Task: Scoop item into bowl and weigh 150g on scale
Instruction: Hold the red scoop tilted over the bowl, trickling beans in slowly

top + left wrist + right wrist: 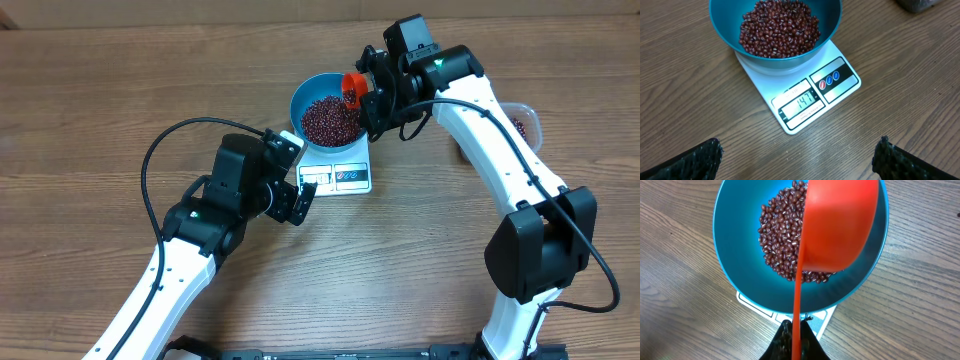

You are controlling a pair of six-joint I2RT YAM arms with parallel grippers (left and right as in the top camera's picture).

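Maroon beans point(779, 29) heaped, blue bowl point(725, 20).

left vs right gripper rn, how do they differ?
Jaws: left gripper wide open, empty; right gripper shut on the orange scoop handle. Position: left gripper short of the scale; right gripper over the blue bowl. Shared: both face the blue bowl of beans.

table point(100, 120): matt wood grain; bowl point(730, 255): glossy plastic; scoop point(840, 225): smooth satin plastic
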